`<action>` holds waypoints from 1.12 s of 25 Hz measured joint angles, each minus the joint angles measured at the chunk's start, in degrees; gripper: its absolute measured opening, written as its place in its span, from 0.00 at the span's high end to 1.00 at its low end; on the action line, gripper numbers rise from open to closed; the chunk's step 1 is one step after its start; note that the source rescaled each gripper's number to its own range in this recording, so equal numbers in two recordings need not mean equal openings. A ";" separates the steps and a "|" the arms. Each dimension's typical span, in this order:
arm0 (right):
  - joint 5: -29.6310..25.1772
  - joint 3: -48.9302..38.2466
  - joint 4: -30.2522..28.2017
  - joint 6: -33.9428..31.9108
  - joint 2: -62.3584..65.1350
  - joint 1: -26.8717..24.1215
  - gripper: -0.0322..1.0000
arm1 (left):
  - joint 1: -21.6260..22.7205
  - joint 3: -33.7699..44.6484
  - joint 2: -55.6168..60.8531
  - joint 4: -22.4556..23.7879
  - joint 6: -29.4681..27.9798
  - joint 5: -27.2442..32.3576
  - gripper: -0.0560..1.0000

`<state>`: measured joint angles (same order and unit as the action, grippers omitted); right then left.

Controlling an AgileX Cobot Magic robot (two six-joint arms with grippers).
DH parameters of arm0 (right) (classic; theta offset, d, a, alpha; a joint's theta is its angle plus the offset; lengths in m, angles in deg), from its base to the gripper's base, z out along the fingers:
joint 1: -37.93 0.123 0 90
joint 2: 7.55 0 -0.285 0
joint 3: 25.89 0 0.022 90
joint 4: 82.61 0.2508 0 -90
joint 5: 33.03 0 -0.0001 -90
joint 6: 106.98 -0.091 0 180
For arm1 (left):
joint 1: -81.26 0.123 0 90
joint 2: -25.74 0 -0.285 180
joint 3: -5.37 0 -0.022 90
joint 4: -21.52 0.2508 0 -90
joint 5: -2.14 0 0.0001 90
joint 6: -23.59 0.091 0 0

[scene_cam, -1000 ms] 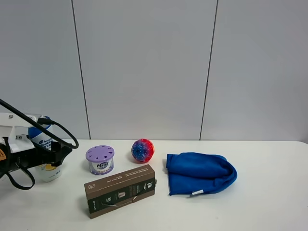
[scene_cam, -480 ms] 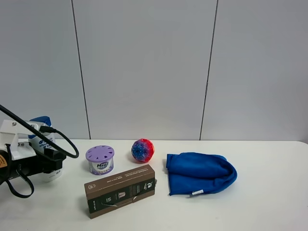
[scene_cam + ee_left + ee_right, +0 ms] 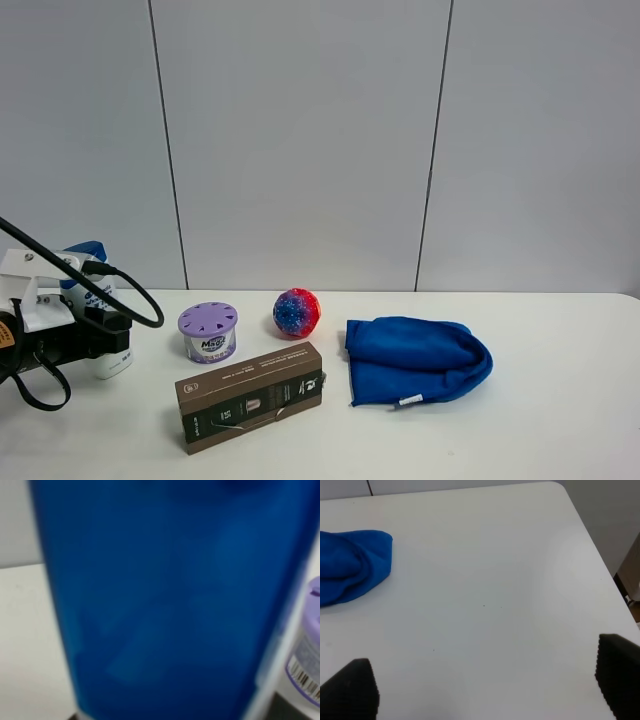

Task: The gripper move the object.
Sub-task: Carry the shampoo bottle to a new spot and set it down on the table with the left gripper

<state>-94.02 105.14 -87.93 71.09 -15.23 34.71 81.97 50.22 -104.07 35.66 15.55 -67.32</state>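
The object, a tall white bottle [image 3: 95, 288] with a blue cap, stands at the far left of the table. My left gripper [image 3: 108, 335], black with a white bracket and looping cables, is shut on its middle and hides most of its body. In the left wrist view the bottle's blue cap [image 3: 160, 595] fills nearly the whole picture, so the fingers do not show there. The right gripper [image 3: 485, 682] hangs open over bare white table, its two black fingertips [image 3: 350, 690] far apart with nothing between them. It is out of the exterior high view.
A purple-lidded round tub [image 3: 208, 332] stands just right of the bottle, also seen as the tub [image 3: 307, 645]. A long brown box [image 3: 251, 396] lies in front, a red-blue ball [image 3: 296, 312] behind, and a blue cloth [image 3: 415, 360] to the right, near the cloth [image 3: 350, 565].
The left gripper's jaws have closed on the bottle. The gripper sits slightly lower than a second ago, and the bottle has shifted a little with it.
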 joint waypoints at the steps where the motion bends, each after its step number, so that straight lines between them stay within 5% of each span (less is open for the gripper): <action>1: 0.00 0.00 0.00 0.00 0.00 0.00 0.00 | 0.00 0.00 0.00 0.05 -0.34 0.00 0.94; 18: 0.00 0.00 0.00 0.00 0.00 0.00 0.00 | 0.00 0.16 9.36 5.56 -6.91 1.80 0.94; 28: 0.00 0.00 0.00 0.00 0.00 0.00 0.00 | -2.05 0.35 22.79 13.93 -15.79 10.34 0.94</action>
<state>-94.02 105.14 -87.93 71.09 -15.23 34.71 79.91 50.57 -81.28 49.59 -0.24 -56.99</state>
